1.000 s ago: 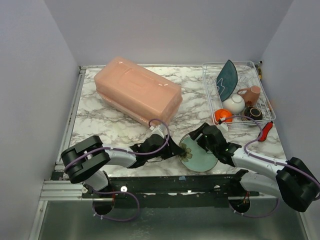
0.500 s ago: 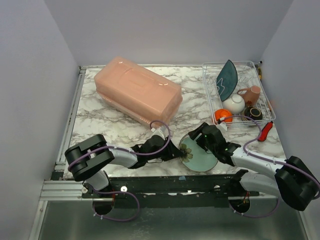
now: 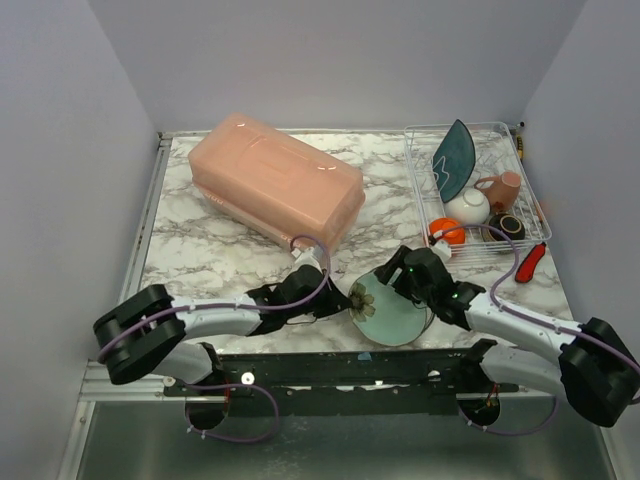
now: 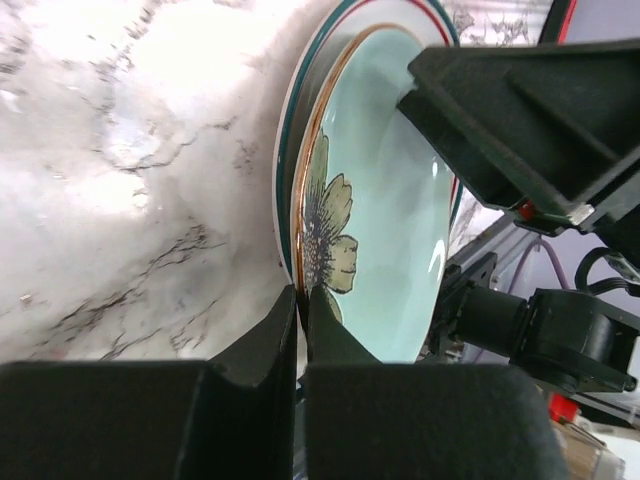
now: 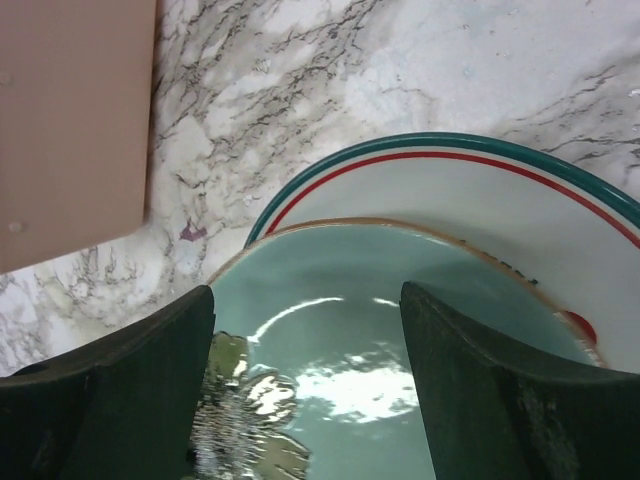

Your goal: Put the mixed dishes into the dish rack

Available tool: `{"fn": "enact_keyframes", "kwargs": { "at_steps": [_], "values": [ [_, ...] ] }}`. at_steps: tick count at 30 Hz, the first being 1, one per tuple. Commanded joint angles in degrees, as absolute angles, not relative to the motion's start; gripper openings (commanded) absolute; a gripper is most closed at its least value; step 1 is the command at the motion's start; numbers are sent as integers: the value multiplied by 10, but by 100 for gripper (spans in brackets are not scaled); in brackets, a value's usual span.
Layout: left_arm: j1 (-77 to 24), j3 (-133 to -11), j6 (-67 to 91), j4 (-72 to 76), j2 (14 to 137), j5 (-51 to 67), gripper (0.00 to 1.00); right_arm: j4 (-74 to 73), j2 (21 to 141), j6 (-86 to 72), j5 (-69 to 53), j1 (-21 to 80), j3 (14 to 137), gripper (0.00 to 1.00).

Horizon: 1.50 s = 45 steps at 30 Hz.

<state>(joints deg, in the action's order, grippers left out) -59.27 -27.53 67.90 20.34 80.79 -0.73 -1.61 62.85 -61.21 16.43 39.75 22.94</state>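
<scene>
The round pale-green patterned plate (image 3: 392, 312) is at the table's front, tilted up on its left side. My left gripper (image 3: 346, 299) is shut on its left rim; in the left wrist view the gripper (image 4: 300, 295) pinches the rim beside the flower pattern of the plate (image 4: 385, 200). A white plate with a teal and red rim (image 5: 480, 190) lies under it. My right gripper (image 3: 402, 289) is open, its fingers (image 5: 150, 380) spread over the plate's far side (image 5: 330, 260). The dish rack (image 3: 420, 190) holds a teal plate (image 3: 455, 158), pinkish mug (image 3: 500, 188), white bowl (image 3: 467, 207), orange bowl (image 3: 446, 232) and dark bowl (image 3: 506, 226).
A big pink plastic tub (image 3: 275, 190) lies across the table's middle-left. A red-handled tool (image 3: 530, 262) lies just in front of the rack's right corner. The table's front edge runs right below the plates.
My left gripper has shut on the pale-green plate's left edge. My right gripper stays over the plate.
</scene>
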Motion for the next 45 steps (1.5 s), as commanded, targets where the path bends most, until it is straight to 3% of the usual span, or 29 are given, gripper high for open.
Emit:
{"fn": "enact_keyframes", "kwargs": {
  "at_steps": [1, 9, 13, 19, 20, 23, 25, 31, 41, 44, 45],
  "values": [
    [-592, -284, 622, 109, 711, -75, 0, -153, 609, -577, 151, 399, 228, 80],
    [-588, -264, 598, 62, 652, -115, 0, -140, 550, -578, 128, 398, 185, 82],
    [-588, -264, 602, 74, 663, -104, 0, -80, 581, -595, 83, 399, 150, 74],
    [-588, -249, 625, 77, 654, -108, 0, -56, 637, -616, 76, 398, 137, 73],
    [-587, -244, 632, 79, 649, -107, 3, -50, 643, -618, 73, 398, 133, 73],
    [-587, -218, 657, 105, 635, -106, 37, -25, 651, -628, 61, 399, 119, 72],
    [-587, -194, 676, 140, 629, -101, 48, -13, 655, -629, 57, 398, 114, 72],
    [-587, -181, 700, 193, 663, -74, 61, -6, 674, -630, 51, 398, 112, 69],
    [-587, -203, 726, 347, 772, 13, 61, 22, 679, -631, 51, 398, 105, 69],
    [-587, -220, 725, 389, 804, 46, 48, 24, 685, -630, 51, 398, 107, 69],
    [-587, -223, 727, 397, 810, 52, 34, 24, 686, -630, 51, 398, 108, 68]
  ]
}}
